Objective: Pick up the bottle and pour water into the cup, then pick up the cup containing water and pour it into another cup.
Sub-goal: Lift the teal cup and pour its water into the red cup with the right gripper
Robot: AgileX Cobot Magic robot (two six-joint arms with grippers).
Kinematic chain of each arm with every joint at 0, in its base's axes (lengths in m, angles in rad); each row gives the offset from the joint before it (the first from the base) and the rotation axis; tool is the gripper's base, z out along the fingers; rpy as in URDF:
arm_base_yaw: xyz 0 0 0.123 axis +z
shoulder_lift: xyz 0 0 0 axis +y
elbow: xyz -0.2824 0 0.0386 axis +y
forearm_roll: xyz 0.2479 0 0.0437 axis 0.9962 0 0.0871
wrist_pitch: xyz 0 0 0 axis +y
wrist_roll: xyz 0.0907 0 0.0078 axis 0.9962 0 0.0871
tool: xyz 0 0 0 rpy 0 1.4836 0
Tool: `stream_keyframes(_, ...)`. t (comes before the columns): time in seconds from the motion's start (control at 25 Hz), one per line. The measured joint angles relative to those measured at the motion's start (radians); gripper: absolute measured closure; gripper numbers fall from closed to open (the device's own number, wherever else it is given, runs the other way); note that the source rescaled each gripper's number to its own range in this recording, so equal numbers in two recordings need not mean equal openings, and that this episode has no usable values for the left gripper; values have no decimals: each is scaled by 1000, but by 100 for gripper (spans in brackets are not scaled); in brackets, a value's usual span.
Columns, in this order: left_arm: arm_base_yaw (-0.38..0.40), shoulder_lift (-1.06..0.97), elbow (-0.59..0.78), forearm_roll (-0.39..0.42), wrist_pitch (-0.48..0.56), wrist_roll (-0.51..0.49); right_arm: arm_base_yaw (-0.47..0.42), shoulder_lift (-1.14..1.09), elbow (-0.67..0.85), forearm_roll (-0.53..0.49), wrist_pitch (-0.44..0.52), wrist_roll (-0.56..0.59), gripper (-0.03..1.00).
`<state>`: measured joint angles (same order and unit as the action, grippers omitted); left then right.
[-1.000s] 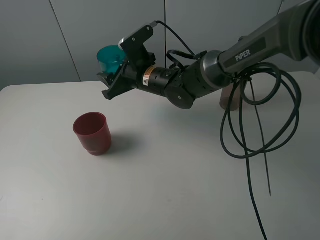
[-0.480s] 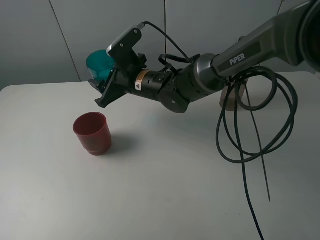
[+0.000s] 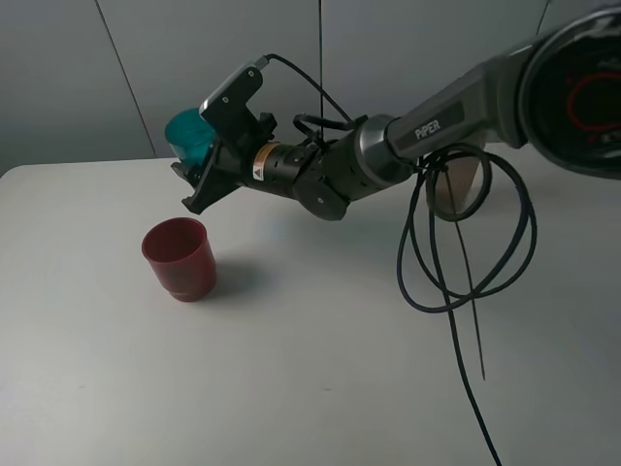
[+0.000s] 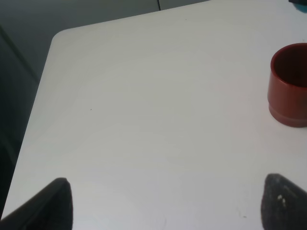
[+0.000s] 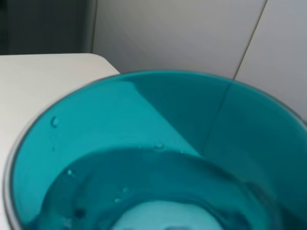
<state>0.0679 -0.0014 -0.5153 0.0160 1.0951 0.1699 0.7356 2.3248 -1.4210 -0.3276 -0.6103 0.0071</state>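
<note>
Clamping the small teal-blue translucent plastic tumbler (image 3: pixel 186 136), the right claw (image 3: pixel 197 167) holds it in the air above the white desk (image 3: pixel 320 359), near the squat dark red plastic cup (image 3: pixel 179 257). White lettering (image 3: pixel 437 127) on that arm (image 3: pixel 475 92) reads "PiPER"; its wrist sticker (image 3: pixel 260 173) is illegible. The left claw (image 4: pixel 168 196) hangs wide open and empty, and the smoky grey-brown bottle (image 3: pixel 444 199) stands behind the black cables (image 3: pixel 401 260).

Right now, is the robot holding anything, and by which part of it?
The right gripper holds the teal-blue cup by its side wall, low down; the contact itself is hidden. The left gripper holds nothing.
</note>
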Motion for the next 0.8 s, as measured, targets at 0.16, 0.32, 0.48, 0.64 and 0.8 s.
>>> stream_keyframes(0.16,0,0,0,0,0,0,0,30,-34,0,2,-7,90)
stream_keyframes(0.32,0,0,0,0,0,0,0,34,-37,-2,7,-21,90)
stream_keyframes(0.48,0,0,0,0,0,0,0,34,-39,-37,5,-103,90)
stream_keyframes(0.64,0,0,0,0,0,-2,0,34,-39,-101,5,-170,90)
stream_keyframes(0.8,0,0,0,0,0,-2,0,34,-39,-152,5,-263,90)
